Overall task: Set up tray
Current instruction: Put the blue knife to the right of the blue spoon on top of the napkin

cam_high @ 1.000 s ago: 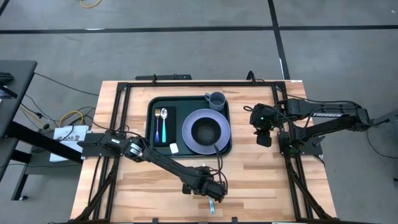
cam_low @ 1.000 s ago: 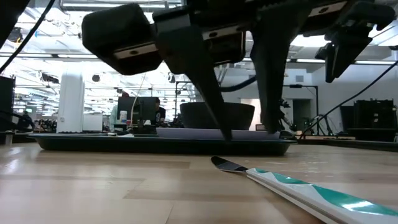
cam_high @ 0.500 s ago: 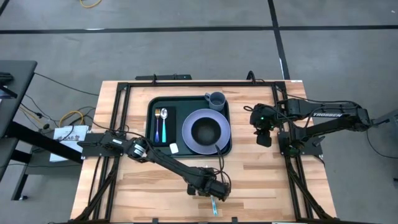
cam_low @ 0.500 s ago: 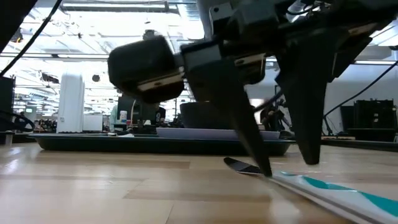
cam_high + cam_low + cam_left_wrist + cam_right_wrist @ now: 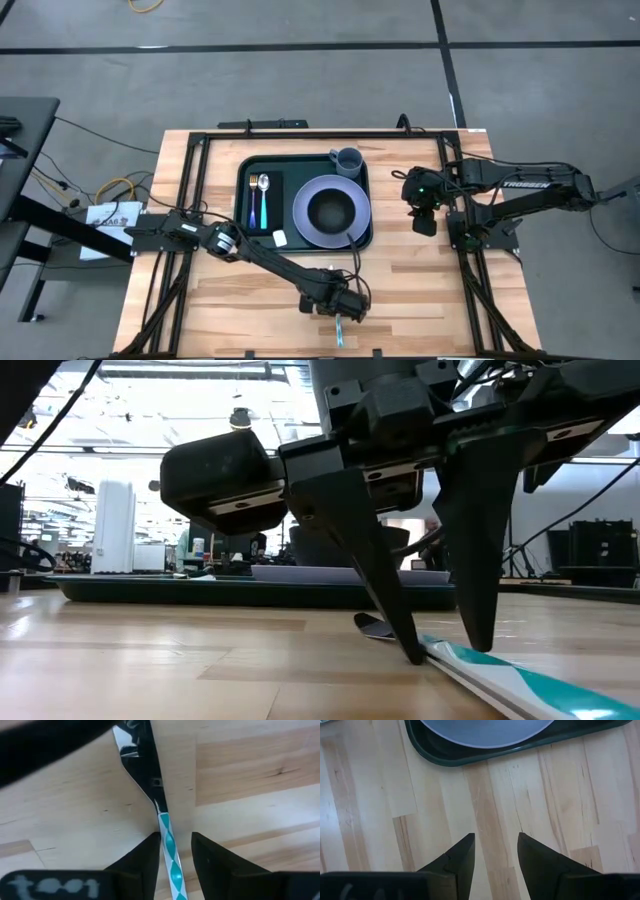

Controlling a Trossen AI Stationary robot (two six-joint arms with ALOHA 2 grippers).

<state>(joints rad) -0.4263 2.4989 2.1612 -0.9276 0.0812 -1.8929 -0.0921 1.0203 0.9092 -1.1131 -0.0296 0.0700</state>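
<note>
1. The tray [image 5: 303, 161] lies flat on the table [image 5: 420, 280], at its far middle, well beyond the left gripper [image 5: 341, 311] and just to the side of the right gripper [image 5: 424, 222].
2. On the tray: a lavender plate [image 5: 305, 222] holding a dark bowl [image 5: 331, 211]; a grey cup [image 5: 347, 160] at the far corner beside the plate; a black napkin [image 5: 264, 228] on the opposite side carrying a spoon [image 5: 263, 191] with a blue handle; a small white item [image 5: 280, 237] at the napkin's near end.
3. Left gripper sits low over the table's near edge, away from the tray. Its fingers [image 5: 145, 862] are parted, straddling a knife [image 5: 167, 845] with a teal-and-white patterned handle; the low view shows the fingertips [image 5: 412, 652] down at the wood on either side of the handle, not yet closed on it.
4. The knife lies flat on the wood, blade end [image 5: 372, 626] toward the tray.
5. Right gripper hovers over bare wood just off the tray's rim [image 5: 520, 747], fingers [image 5: 457, 857] apart, nothing between them.
</note>
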